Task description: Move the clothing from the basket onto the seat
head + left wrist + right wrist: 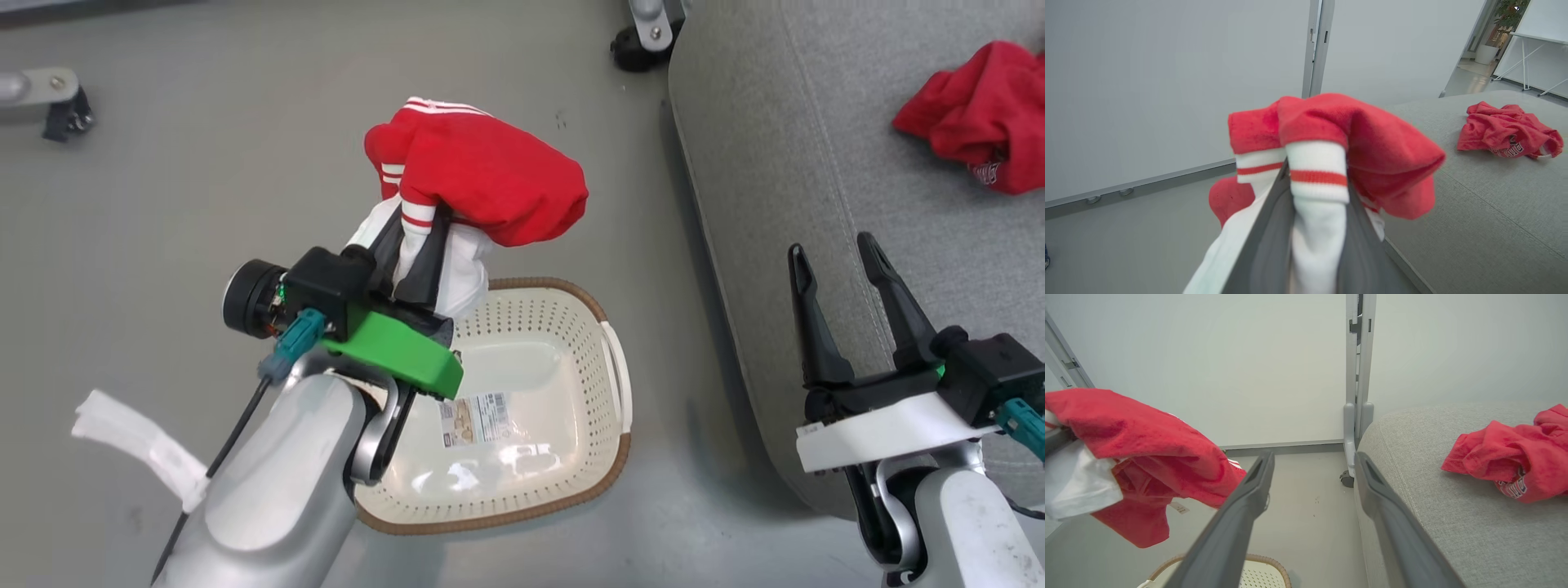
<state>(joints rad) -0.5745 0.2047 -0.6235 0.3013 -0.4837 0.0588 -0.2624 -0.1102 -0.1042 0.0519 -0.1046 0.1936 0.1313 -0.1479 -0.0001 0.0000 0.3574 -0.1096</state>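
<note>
My left gripper (424, 224) is shut on the red garment with white panels and stripes (482, 175), held in the air above the far rim of the basket (571, 482). The fabric drapes over both fingers (1314, 212) and hangs to the right. The cream perforated basket has a brown woven rim and a paper label (475, 419) on its bare floor. A red garment (984, 114) lies crumpled on the grey seat (775, 163) at the right, also seen in the left wrist view (1508, 130) and right wrist view (1515, 457). My right gripper (834, 255) stands open over the seat's near edge, holding nothing.
Grey floor surrounds the basket. A wheeled partition foot (645, 33) stands by the seat's far left corner, and another castor foot (49, 98) sits at the far left. A white strap (139, 445) hangs beside my left forearm. A pale wall (1249, 355) rises behind.
</note>
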